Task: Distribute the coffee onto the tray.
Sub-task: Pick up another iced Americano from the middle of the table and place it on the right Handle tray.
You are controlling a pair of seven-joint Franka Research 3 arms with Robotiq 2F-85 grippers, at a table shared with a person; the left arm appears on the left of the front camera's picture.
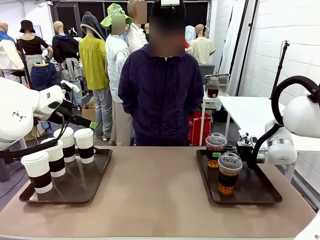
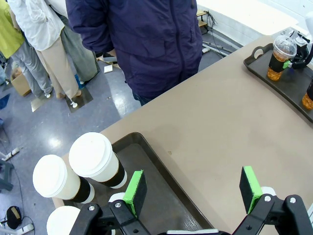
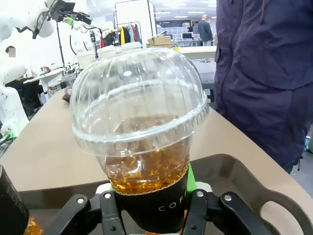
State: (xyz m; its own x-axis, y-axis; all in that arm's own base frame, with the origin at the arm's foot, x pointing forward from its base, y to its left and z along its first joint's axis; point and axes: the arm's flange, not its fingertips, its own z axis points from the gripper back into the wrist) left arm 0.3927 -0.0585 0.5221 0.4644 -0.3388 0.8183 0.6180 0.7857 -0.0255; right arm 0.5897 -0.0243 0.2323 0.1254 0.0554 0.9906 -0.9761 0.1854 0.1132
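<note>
Right wrist view has it plain: the right gripper (image 3: 149,208) is clamped around the dark sleeve of a clear plastic cup (image 3: 139,132), so the cup stands right between the jaws, upright, long axis vertical. Any coming move turns on keeping it that way, because I'd guess a tilt could slop the drink against the lid.

From the front, that gripped cup (image 1: 215,149) stands at the far left corner of the right tray (image 1: 260,192), with the right gripper (image 1: 234,150) reaching in from the tray's right side. The second dome-lid cup (image 1: 229,173) is just beside it, nearer the tray's middle and front, so there isn't much room on that side. Both are thin ribbed clear plastic with amber-brown drink and a dark band; they look squashy, so probably not something to squeeze hard.

The left tray (image 1: 97,182) carries four white paper cups (image 1: 84,145) with flat white lids and dark brown sleeves, set along its left edge and far side. The left gripper (image 2: 193,188) hangs over that tray's right rim with its jaws spread wide and nothing between the green pads (image 2: 134,192).

Trays are dark, glossy, raised rim with handle cut-outs; the table (image 1: 155,190) is matte tan-brown.
</note>
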